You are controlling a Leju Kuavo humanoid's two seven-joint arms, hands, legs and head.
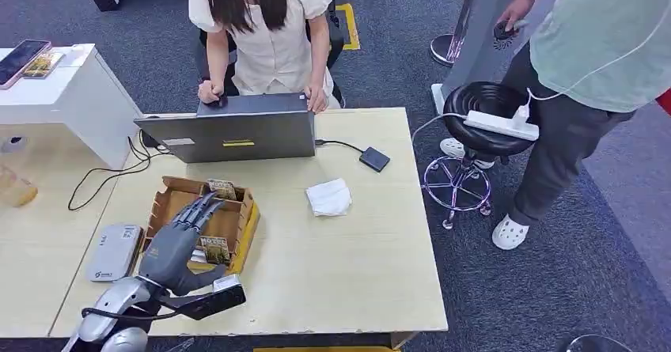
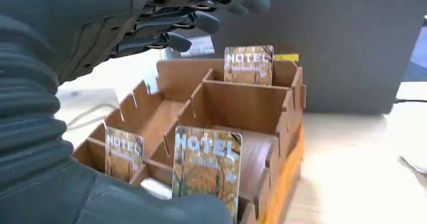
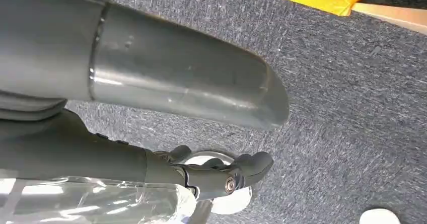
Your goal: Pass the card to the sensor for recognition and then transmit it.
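Observation:
A brown cardboard card box [image 1: 169, 187] stands on the table near its front left. Hotel cards stand upright in its slots: one at the far side [image 1: 222, 187], one at the near side [image 1: 214, 249]. My left hand [image 1: 176, 240] hovers over the box with its fingers spread, holding nothing. In the left wrist view the fingers [image 2: 194, 21] reach above the box [image 2: 236, 103], and the thumb lies just under the nearest hotel card [image 2: 207, 167]. Two more cards [image 2: 124, 152] [image 2: 249, 64] stand behind. A small black sensor pad [image 1: 374, 159] lies cabled beside the laptop. My right hand [image 3: 221, 176] hangs over the carpet, holding nothing.
A grey laptop [image 1: 231, 130] stands at the table's far edge with a person seated behind it. A white tissue [image 1: 329, 197] lies mid-table, and a grey flat device [image 1: 115, 251] lies left of the box. Another person stands by a black stool [image 1: 483, 115] on the right.

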